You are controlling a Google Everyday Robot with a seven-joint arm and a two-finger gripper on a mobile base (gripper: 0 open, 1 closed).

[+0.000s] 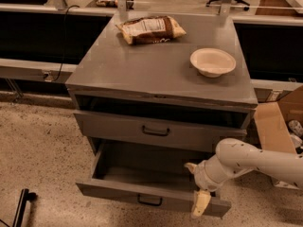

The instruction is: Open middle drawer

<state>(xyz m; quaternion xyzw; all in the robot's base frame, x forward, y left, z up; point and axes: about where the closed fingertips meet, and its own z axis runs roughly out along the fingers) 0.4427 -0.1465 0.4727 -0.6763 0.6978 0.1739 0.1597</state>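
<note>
Grey metal cabinet [156, 74] on a speckled floor [38, 145]. Middle drawer [124, 190] stands pulled out well past the cabinet front, its plain grey inside showing; low front panel along the bottom of the view, with a small black bar handle [150, 201] at its centre. Upper drawer [118, 126], taller-fronted, sits just above and only slightly forward. White arm [258, 157] comes in from the right edge. Gripper [192, 189] is at the right end of the middle drawer's front panel, well right of the handle. Jaws wide apart: one cream finger [191, 166] reaches over the drawer's inside near its right wall, the other finger [200, 205] hangs down in front of the panel, so the panel's top edge lies between them. Contact with the panel cannot be told. On the cabinet top: snack bag [150, 29] near the back edge, pale bowl [212, 61] toward the right edge. Cardboard box [279, 122] beside the cabinet's right side.
</note>
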